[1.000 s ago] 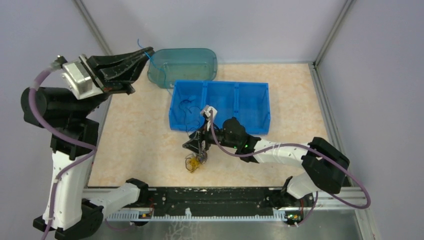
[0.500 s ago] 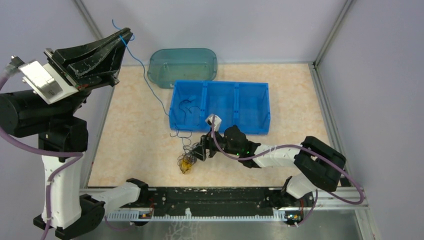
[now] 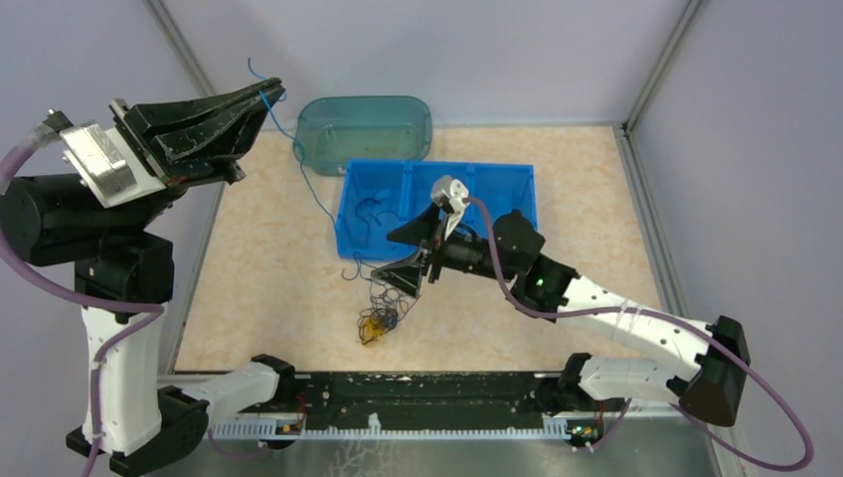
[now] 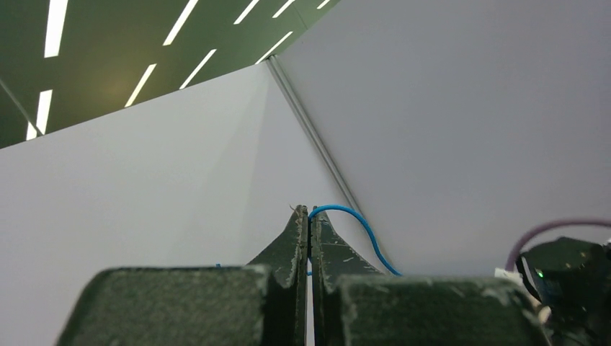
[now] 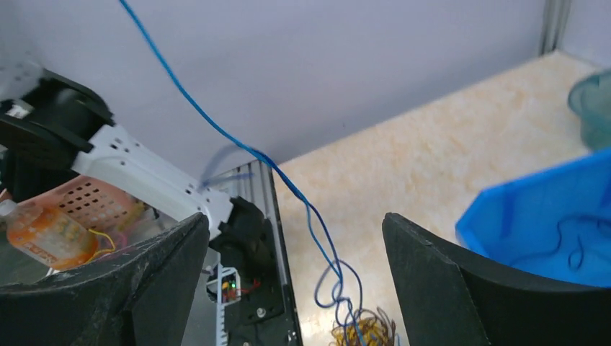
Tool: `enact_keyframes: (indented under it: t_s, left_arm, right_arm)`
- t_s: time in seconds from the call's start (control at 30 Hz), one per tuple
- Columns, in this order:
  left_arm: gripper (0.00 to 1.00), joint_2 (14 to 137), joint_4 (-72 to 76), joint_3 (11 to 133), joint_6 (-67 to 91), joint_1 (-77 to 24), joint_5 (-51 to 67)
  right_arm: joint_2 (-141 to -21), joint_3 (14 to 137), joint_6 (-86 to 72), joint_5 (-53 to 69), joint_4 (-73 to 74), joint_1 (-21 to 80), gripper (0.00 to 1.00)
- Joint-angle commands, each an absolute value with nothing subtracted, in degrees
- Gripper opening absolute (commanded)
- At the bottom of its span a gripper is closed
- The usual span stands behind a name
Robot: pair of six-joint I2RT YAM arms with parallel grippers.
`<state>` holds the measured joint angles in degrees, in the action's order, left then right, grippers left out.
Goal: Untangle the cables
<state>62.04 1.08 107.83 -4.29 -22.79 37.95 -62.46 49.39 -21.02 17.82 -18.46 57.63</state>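
Your top view looks down from above and behind the arms over the whole beige table (image 3: 268, 278); the left wrist view tilts up, close, at grey walls (image 4: 468, 108); the right wrist view looks across that table; all three share the thin blue wire (image 3: 316, 194) (image 4: 353, 214) (image 5: 216, 128).

Our left arm (image 3: 119, 328) stands upright at the left side. Its wrist is raised high, and the left gripper (image 3: 260, 96) points right and a little upward. In the wrist view its jaws are pressed together, with a thin blue cable (image 4: 354, 214) pinched at the very tips. Our right arm (image 3: 616, 318) stretches high above the table from its base, forward and to the left, with the wrist lifted. The right gripper (image 3: 403, 253) points left with its jaws wide apart. One finger sits beside the other, at about the same height.
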Motion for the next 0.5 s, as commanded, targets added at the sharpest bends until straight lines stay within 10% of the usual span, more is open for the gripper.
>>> enact_keyframes:
  t_s: [0.0, 0.47]
  left_arm:
    - [0.0, 62.23, -0.83, 108.44, -2.39, -22.98, 42.17]
    - [0.0, 63.02, -2.46, 109.19, -0.26, -23.0, 46.0]
  right_arm:
    - [-63.15, 59.96, -15.23, 24.48, -11.57, 57.74, 0.91]
    - [-79.11, 80.15, -16.91, 38.81, -11.11, 57.76, 0.71]
